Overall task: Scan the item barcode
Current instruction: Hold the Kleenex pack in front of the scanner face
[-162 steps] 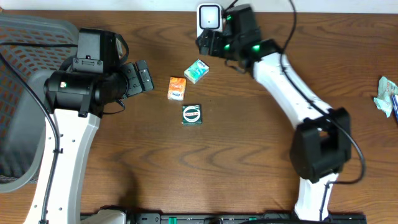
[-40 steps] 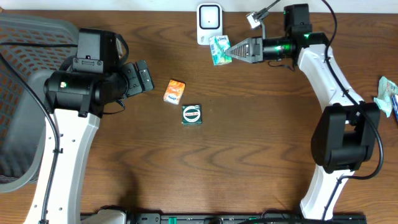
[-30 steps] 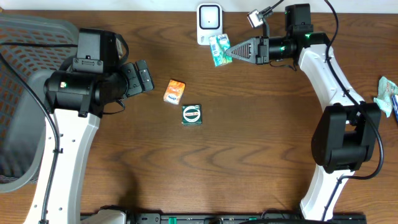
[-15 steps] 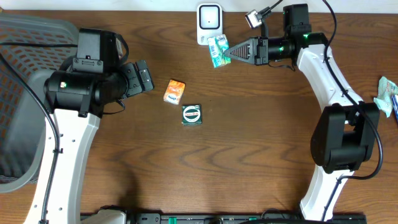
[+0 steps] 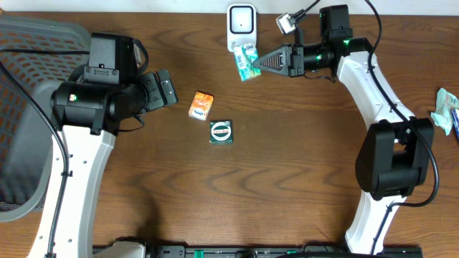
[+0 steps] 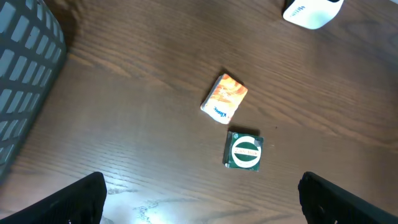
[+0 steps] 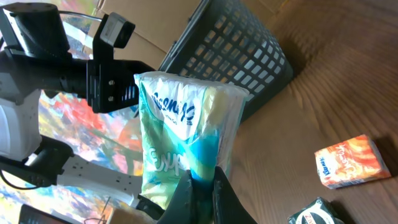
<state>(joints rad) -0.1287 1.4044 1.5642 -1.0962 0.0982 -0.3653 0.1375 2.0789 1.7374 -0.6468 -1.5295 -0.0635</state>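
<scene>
Right gripper (image 5: 259,62) clamps the green-and-white tissue packet (image 5: 247,61) by the white box scanner (image 5: 242,20), table's (image 5: 287,179) far edge; keep the barcode square to it. Left gripper (image 5: 163,87) gapes.

The right end effector (image 5: 258,63) is clamped on a green-and-white tissue pack (image 5: 246,61), holding it just in front of the white scanner (image 5: 242,25) at the table's (image 5: 287,186) far edge. An orange pack (image 5: 201,104) and a dark green square pack (image 5: 221,132) lie near each other on the table. The left end effector (image 5: 163,89) hangs beside them with its jaws spread. A grey basket (image 5: 21,107) stands at the left.
</scene>
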